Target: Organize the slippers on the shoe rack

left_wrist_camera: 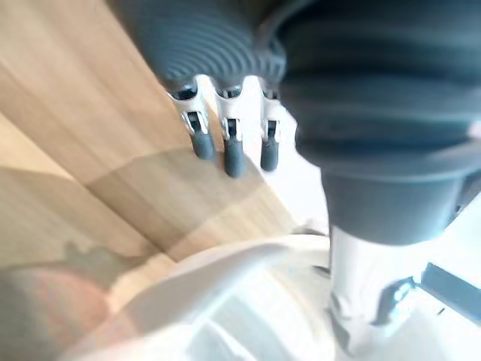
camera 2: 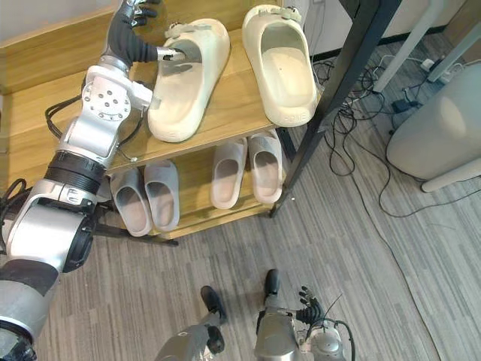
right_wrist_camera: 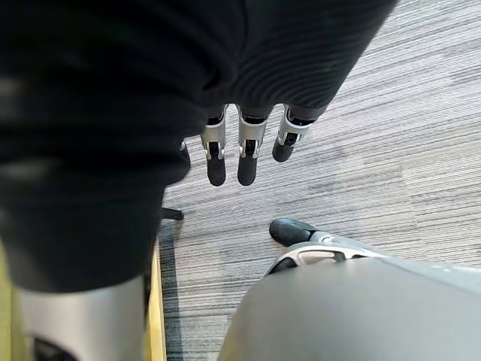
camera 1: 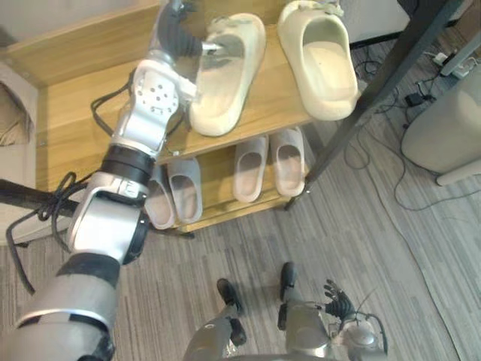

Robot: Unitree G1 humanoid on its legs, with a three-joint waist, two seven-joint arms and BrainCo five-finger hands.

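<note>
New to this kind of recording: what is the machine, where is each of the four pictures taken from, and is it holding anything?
It is a two-legged humanoid robot with silver arms and fingered hands. The two wide pictures come from cameras in its head, looking down; the two close-ups come from cameras on its wrists. Before it stands a wooden shoe rack. On top lie a left cream slipper and a right cream slipper; below sit a grey pair and a pale pair. The left hand reaches the left cream slipper, thumb at its strap, fingers straight over the wood, so nothing seems gripped. The right hand hangs open above the floor.
</note>
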